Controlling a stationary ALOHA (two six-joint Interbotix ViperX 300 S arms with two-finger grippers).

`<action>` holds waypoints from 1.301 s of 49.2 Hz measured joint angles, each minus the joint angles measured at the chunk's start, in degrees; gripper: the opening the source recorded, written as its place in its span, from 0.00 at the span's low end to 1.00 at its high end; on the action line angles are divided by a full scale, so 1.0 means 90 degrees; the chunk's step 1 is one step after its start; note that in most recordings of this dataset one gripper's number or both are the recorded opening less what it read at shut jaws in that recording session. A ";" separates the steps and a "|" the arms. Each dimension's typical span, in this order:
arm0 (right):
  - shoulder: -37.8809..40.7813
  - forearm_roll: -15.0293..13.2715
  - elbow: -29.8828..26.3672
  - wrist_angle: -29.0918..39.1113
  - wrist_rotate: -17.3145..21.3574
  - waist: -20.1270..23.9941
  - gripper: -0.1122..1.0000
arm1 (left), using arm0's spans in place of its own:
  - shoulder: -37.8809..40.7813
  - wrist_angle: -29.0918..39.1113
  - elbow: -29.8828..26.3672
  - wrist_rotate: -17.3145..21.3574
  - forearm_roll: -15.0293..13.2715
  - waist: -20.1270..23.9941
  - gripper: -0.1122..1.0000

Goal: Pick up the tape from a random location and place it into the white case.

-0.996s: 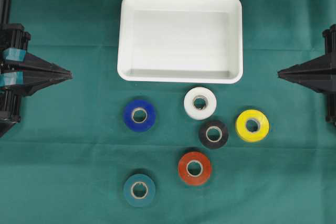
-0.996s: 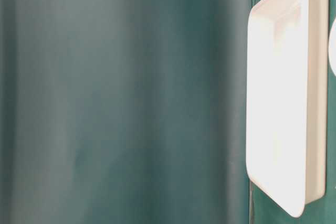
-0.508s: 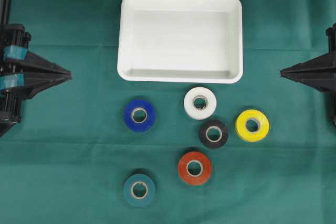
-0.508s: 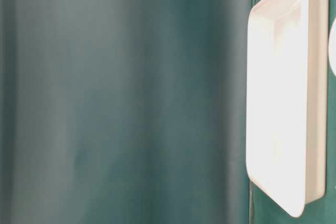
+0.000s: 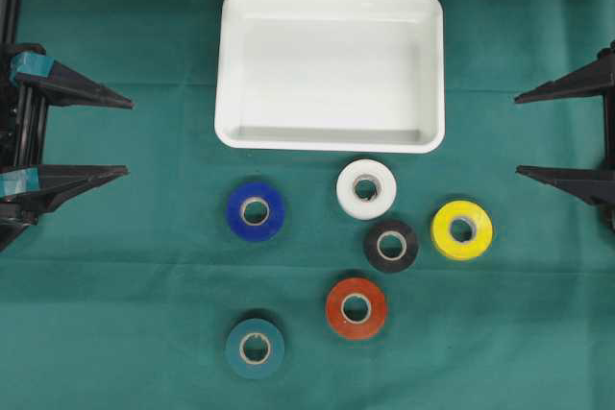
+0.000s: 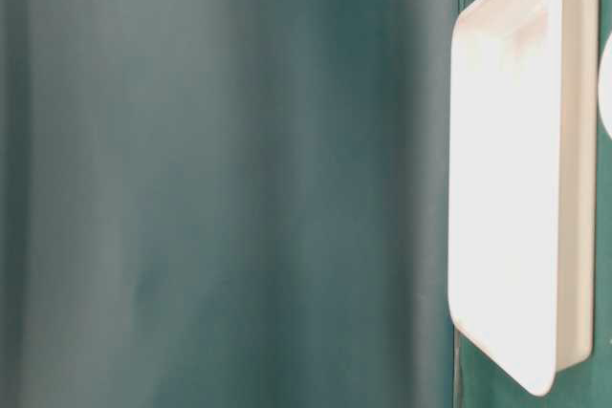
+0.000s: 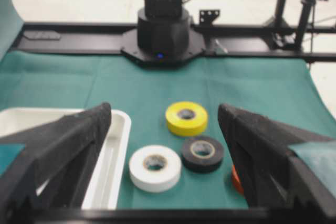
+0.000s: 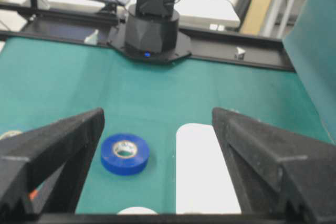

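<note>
Both my tools, left tool (image 5: 127,135) and right tool (image 5: 519,133), sat spread wide, holding nothing. White case (image 5: 330,68) was mid-bench, six tape rolls (image 5: 366,188) loose just below it.

Overhead cam looks straight down on the whole green cloth (image 5: 125,266), table-level cam sits v. close beside the white case (image 6: 502,188) w/ picture turned sideways, and both wrist cams look low across the cloth from opposite ends, sharing the white roll (image 7: 155,167).
</note>
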 measured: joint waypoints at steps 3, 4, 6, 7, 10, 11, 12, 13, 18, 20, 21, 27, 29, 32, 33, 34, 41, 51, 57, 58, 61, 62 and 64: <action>0.0000 0.0000 0.0000 0.0020 0.0000 -0.0010 0.92 | 0.0010 0.0000 0.0000 0.0000 -0.0010 0.0000 1.00; 0.0000 0.0000 0.0000 0.0029 0.0000 0.0000 0.92 | 0.0000 0.0010 0.0000 0.0000 -0.0010 0.0000 1.00; 0.0000 0.0000 0.0000 0.0049 0.0000 0.0000 0.92 | 0.0000 0.0010 0.0000 -0.0010 -0.0010 0.0000 1.00; 0.0000 0.0000 -0.0010 0.0049 0.0000 0.0000 0.92 | 0.0000 0.0000 0.0000 0.0000 -0.0010 -0.0010 1.00; 0.0000 0.0000 -0.0010 0.0059 0.0000 -0.0010 0.92 | 0.0010 0.0010 -0.0010 0.0000 -0.0010 0.0000 1.00; 0.0000 0.0000 0.0000 0.0049 0.0000 -0.0010 0.92 | 0.0000 0.0010 -0.0010 0.0000 -0.0010 0.0000 1.00; 0.0000 0.0000 0.0000 0.0049 0.0000 -0.0010 0.92 | 0.0000 0.0010 0.0000 0.0000 -0.0010 -0.0010 1.00; 0.0000 0.0000 -0.0010 0.0049 0.0000 0.0000 0.92 | 0.0010 0.0010 0.0000 0.0000 -0.0010 0.0000 1.00; 0.0000 0.0000 -0.0010 0.0059 0.0000 0.0000 0.92 | 0.0010 0.0010 -0.0010 -0.0010 -0.0010 0.0000 1.00; 0.0000 0.0000 -0.0020 0.0059 0.0000 -0.0010 0.92 | 0.0010 0.0010 -0.0010 0.0000 -0.0010 0.0000 1.00; 0.0000 0.0000 -0.0010 0.0059 0.0000 -0.0010 0.92 | 0.0010 0.0010 -0.0010 0.0000 -0.0010 -0.0010 1.00; 0.0010 0.0000 -0.0010 0.0049 0.0000 0.0000 0.92 | 0.0078 -0.0020 -0.0098 0.0000 -0.0010 0.0000 1.00; 0.0010 0.0000 -0.0010 0.0059 0.0000 -0.0010 0.92 | 0.0156 -0.0029 -0.0146 0.0029 -0.0010 0.0000 1.00; 0.0010 0.0000 -0.0020 0.0049 0.0000 -0.0010 0.92 | 0.0361 -0.0049 -0.0244 0.0049 -0.0010 -0.0010 1.00; 0.0020 0.0000 -0.0010 0.0049 -0.0010 -0.0010 0.92 | 0.0449 -0.0059 -0.0283 0.0049 -0.0010 0.0000 1.00; 0.0020 0.0000 -0.0020 0.0049 0.0000 -0.0010 0.92 | 0.0547 -0.0068 -0.0332 0.0049 -0.0010 0.0000 1.00; 0.0059 0.0000 -0.0020 0.0049 0.0010 -0.0010 0.92 | 0.1377 -0.0137 -0.0791 0.0049 -0.0010 0.0049 1.00; 0.0098 0.0000 -0.0020 0.0049 0.0010 0.0000 0.92 | 0.2441 -0.0381 -0.1484 0.0049 -0.0010 0.0127 1.00; 0.0098 0.0000 -0.0020 0.0039 0.0010 0.0000 0.92 | 0.3086 -0.0508 -0.1943 0.0049 -0.0010 0.0127 1.00; 0.0098 0.0000 -0.0029 0.0039 0.0000 -0.0010 0.92 | 0.3174 -0.0508 -0.2021 0.0049 -0.0010 0.0127 1.00; 0.0098 0.0000 -0.0029 0.0029 0.0010 -0.0010 0.92 | 0.3486 -0.0508 -0.2256 0.0049 -0.0010 0.0127 1.00; 0.0098 0.0000 -0.0029 0.0029 0.0010 0.0000 0.92 | 0.3574 -0.0508 -0.2344 0.0049 -0.0010 0.0127 1.00; 0.0098 0.0000 -0.0029 0.0029 0.0010 -0.0010 0.92 | 0.3770 -0.0479 -0.2529 0.0059 -0.0010 0.0127 1.00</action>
